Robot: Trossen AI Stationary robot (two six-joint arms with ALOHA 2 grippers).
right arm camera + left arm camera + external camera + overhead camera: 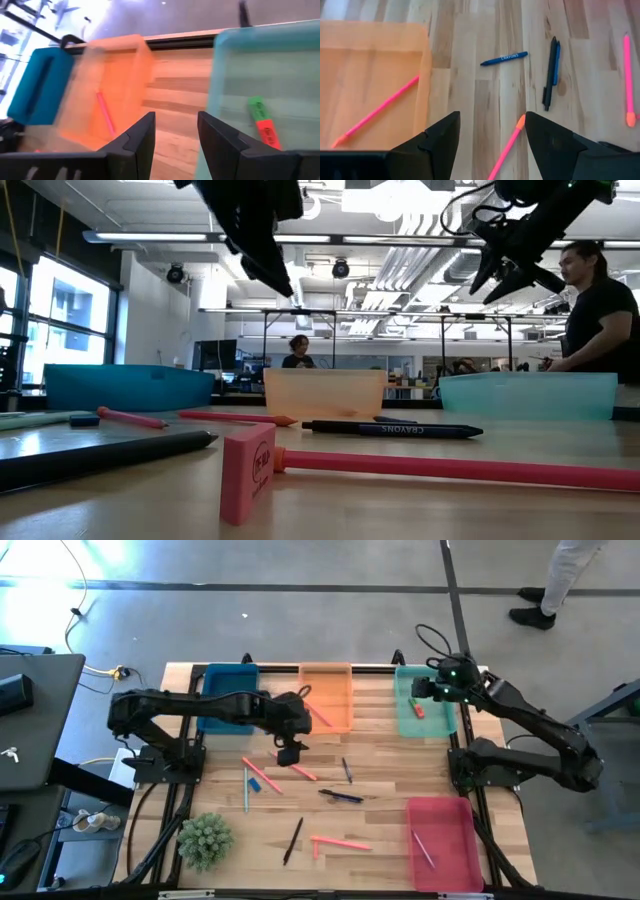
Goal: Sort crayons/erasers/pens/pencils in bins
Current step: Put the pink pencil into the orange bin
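My left gripper hangs open above the table just in front of the orange bin; a pink stick's tip lies on the wood below its fingers. A blue crayon and a black pen lie farther on. My right gripper is open and raised over the teal bin, where a green and red-orange eraser rests on the floor. One pink stick lies in the orange bin. The blue bin stands far left and the red-pink bin near right.
More sticks are scattered on the wood: pink ones, a black pen and a pale teal stick. A small green plant stands near left. A pink block lies by the low camera. A person stands beyond the table.
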